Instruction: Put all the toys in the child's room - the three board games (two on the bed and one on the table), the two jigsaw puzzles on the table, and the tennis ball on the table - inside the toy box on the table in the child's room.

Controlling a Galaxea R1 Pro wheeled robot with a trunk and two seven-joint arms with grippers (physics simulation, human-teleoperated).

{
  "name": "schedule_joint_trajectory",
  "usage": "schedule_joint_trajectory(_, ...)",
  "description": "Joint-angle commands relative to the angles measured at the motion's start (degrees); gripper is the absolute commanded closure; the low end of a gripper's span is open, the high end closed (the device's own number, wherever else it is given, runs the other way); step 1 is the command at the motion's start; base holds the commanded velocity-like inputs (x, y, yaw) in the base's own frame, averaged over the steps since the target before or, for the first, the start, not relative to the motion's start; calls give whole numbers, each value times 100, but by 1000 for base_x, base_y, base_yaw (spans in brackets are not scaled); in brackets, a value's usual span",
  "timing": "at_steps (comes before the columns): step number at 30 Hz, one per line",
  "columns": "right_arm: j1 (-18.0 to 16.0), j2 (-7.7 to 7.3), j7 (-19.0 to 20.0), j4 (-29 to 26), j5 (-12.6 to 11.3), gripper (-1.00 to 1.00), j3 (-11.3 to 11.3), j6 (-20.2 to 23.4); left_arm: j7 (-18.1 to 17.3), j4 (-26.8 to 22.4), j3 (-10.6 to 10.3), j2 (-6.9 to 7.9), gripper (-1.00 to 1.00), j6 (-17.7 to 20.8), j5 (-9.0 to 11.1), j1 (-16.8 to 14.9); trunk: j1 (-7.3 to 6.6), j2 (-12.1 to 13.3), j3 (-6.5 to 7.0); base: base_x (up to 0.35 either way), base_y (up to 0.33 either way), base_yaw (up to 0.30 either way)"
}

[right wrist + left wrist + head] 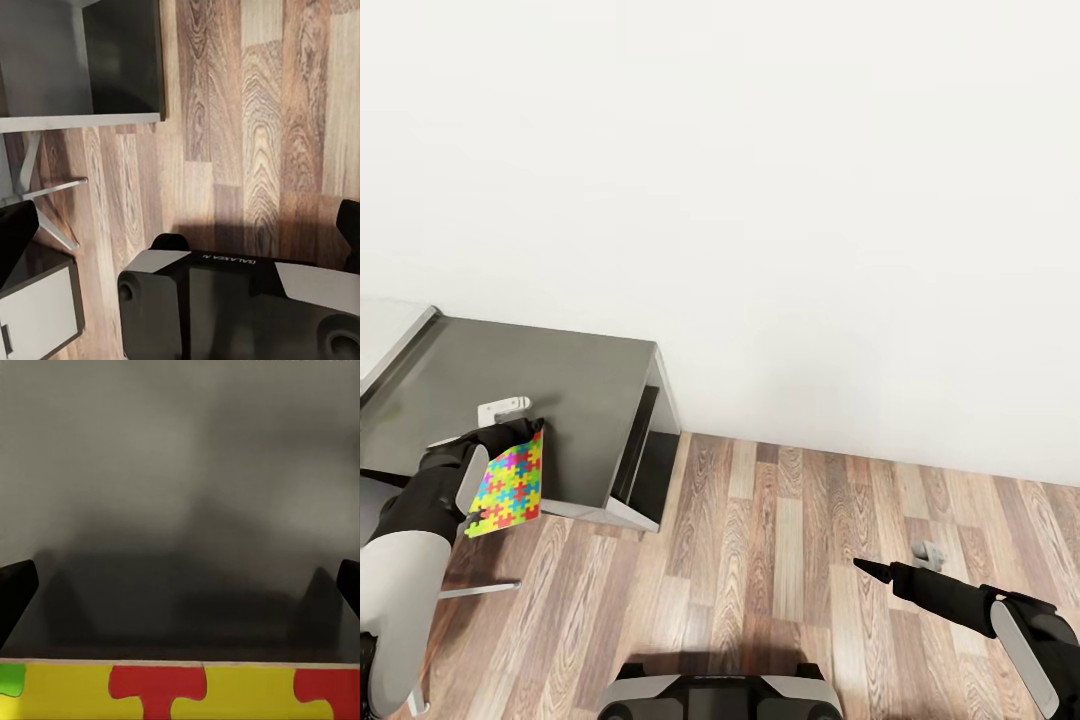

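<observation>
While the robot looks down from its head, a big white wall (760,180) fills the top of what it sees, and brown wood floor (790,560) runs along below it. At the left stands the dark grey cabinet (530,390), with the pale edge of the table (385,335) joined to it at the far corner. The robot's own dark base (710,695) shows at the bottom. The left gripper (510,435) is up by the front of the cabinet, and a jigsaw puzzle (508,485) is beside it, with pink, yellow, green and blue pieces. From the left wrist, the puzzle's yellow and red edge sits between the two dark fingers (15,589), but they are wide open and not pinching it. The right gripper (870,568) is low over the floor, well apart from the cabinet. Its fingers sit wide apart with nothing between them.
</observation>
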Motion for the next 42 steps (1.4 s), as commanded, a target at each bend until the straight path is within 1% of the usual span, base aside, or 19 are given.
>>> schedule_joint_trajectory(1, -2, 0, 7, -2, -19, -100, -1, 38, -12, 0, 17, -2, -100, 40, 81, 1, 4, -8, -8, 0, 0, 0)
schedule_joint_trajectory(9, -2, 0, 7, -2, -18, -100, -3, 38, -17, -68, 37, 3, -100, 86, 103, 1, 4, -8, -8, 0, 0, 0)
schedule_joint_trajectory(14, -2, 0, 7, -2, -18, -100, -4, 38, -14, -486, 70, 11, -100, 161, 123, 1, 4, -8, -8, 0, 0, 0)
schedule_joint_trajectory(17, -2, 0, 7, -2, -18, -100, 0, 38, -13, -779, 80, 12, -100, 347, 167, 1, 4, -8, -8, 0, 0, 0)
schedule_joint_trajectory(19, -2, 0, 7, -2, -18, -100, 1, 38, -13, -986, 86, 12, -100, 499, 233, 1, 4, -8, -8, 0, 0, 0)
schedule_joint_trajectory(22, -2, 0, 7, -2, -18, -100, 2, 38, -9, -1122, 99, 12, -100, 574, 288, 1, 4, -8, -8, 0, 0, 0)
schedule_joint_trajectory(24, -2, 0, 7, -2, -18, -100, 2, 38, -6, -1175, 150, 12, -100, 612, 311, 1, 4, -8, -8, 0, 0, 0)
schedule_joint_trajectory(26, -2, 0, 7, -2, -18, -100, 2, 38, -10, -1207, 242, 14, -100, 677, 325, 1, 4, -8, -8, 0, 0, 0)
schedule_joint_trajectory(28, -2, 0, 7, -2, -18, -100, 1, 35, -26, -1227, 362, 19, -100, 825, 344, 1, 4, -8, -8, 0, 0, 0)
schedule_joint_trajectory(30, -2, 0, 7, -2, -18, -100, -3, 28, -58, -1248, 579, 38, -100, 1191, 409, 1, 4, -8, -8, 0, 0, 0)
schedule_joint_trajectory(31, -2, 0, 7, -2, -18, -100, -5, 25, -95, -1271, 722, 50, -100, 1436, 483, 1, 4, -8, -8, 0, 0, 0)
schedule_joint_trajectory(32, -2, 0, 7, -2, -18, -100, -5, 22, -132, -1282, 804, 56, -100, 1573, 534, 1, 4, -8, -8, 0, 0, 0)
schedule_joint_trajectory(33, -2, 0, 9, -2, -18, -100, -5, 18, -261, -1308, 981, 74, -100, 1871, 663, 4, 4, -8, -8, 0, 0, 0)
schedule_joint_trajectory(34, -2, 0, 12, -4, -18, -100, -6, 16, -462, -1331, 1174, 123, -100, 2206, 806, 11, 4, -8, -8, 0, 0, 0)
schedule_joint_trajectory(35, -2, 0, 15, -7, -18, -100, -9, 14, -764, -1352, 1361, 232, -100, 2572, 944, 22, 4, -8, -8, 0, 0, 0)
schedule_joint_trajectory(36, -2, 0, 17, -7, -18, -100, -10, 14, -957, -1359, 1442, 309, -100, 2749, 1005, 28, 4, -8, -8, 0, 0, 0)
schedule_joint_trajectory(37, -2, 2, 21, -12, -22, -100, -13, 12, -1682, -1375, 1612, 574, -100, 3118, 1157, 61, 4, -8, -8, 0, 0, 0)
schedule_joint_trajectory(42, -2, 2, 21, -12, -22, -100, -13, 12, -1682, -1375, 1612, 574, -100, 3118, 1157, 61, 4, -8, -8, 0, 0, 0)
